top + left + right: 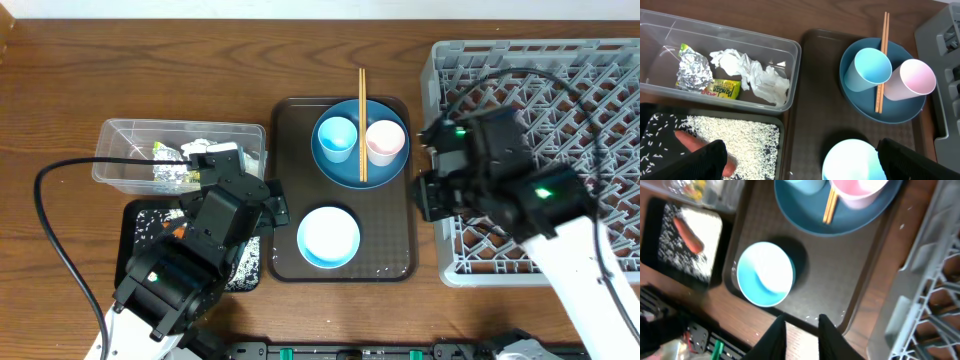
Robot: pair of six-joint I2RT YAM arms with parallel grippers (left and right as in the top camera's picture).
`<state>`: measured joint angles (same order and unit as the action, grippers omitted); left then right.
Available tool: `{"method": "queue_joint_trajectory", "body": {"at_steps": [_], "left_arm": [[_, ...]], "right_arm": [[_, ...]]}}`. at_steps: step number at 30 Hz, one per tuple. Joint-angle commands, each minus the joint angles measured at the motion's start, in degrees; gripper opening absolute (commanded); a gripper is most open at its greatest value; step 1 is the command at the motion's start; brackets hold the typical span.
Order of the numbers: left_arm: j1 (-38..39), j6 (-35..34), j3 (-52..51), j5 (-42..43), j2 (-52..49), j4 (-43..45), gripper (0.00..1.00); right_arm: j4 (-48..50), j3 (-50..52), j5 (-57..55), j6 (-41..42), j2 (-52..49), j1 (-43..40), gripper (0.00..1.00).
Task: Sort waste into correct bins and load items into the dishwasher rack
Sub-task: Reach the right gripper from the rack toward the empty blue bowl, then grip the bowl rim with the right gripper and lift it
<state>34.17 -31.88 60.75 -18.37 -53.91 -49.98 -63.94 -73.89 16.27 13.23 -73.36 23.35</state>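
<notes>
Wood table [60, 100]. Brown tray [290, 120] mid: blue plate [345, 172] w/ cups [336, 137] + chopsticks [362, 110] at 12, white bowl [328, 237] at 6, staged beside rack [600, 90] at 3. Waste [752, 75] binned at 9. L gripper [800, 167] spread wide, empty. R gripper [804, 335] nearly pinched together; holding anything, can't tell.

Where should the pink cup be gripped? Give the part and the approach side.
Probably best: grip the pink cup by its rim on the side facing the rack, coming down from above with one finger inside. It stands mouth-up on the plate, and the chopsticks and blue cup crowd its other side.
</notes>
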Motion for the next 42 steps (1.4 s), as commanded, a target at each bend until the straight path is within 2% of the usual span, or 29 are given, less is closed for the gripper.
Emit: {"method": "queue_joint_trajectory", "body": {"at_steps": [1, 8, 13, 21, 32, 37, 42], "left_arm": [[-0.2, 0.3, 0.4, -0.8, 0.0, -0.2, 0.98], [-0.2, 0.3, 0.4, -0.8, 0.0, -0.2, 0.98], [-0.2, 0.3, 0.4, -0.8, 0.0, -0.2, 0.98], [-0.2, 0.3, 0.4, -0.8, 0.0, -0.2, 0.98], [-0.2, 0.3, 0.4, -0.8, 0.0, -0.2, 0.98], [-0.2, 0.3, 0.4, -0.8, 0.0, -0.2, 0.98], [-0.2, 0.3, 0.4, -0.8, 0.0, -0.2, 0.98]], "right_arm": [[-0.1, -0.4, -3.5, 2.9, -3.3, 3.6, 0.24], [4.6, 2.9, -4.2, 3.1, -11.4, 10.3, 0.26], [6.1, 3.6, -5.1, 3.1, -17.5, 13.1, 0.35], [8.1, 3.6, -7.6, 4.6, -25.4, 16.5, 0.35], [10.0, 3.6, -9.8, 6.5, -31.7, 19.3, 0.31], [10.4, 3.6, -10.1, 6.5, -32.2, 19.4, 0.17], [10.4, 3.7, -10.2, 6.5, -32.2, 19.4, 0.17]]}}
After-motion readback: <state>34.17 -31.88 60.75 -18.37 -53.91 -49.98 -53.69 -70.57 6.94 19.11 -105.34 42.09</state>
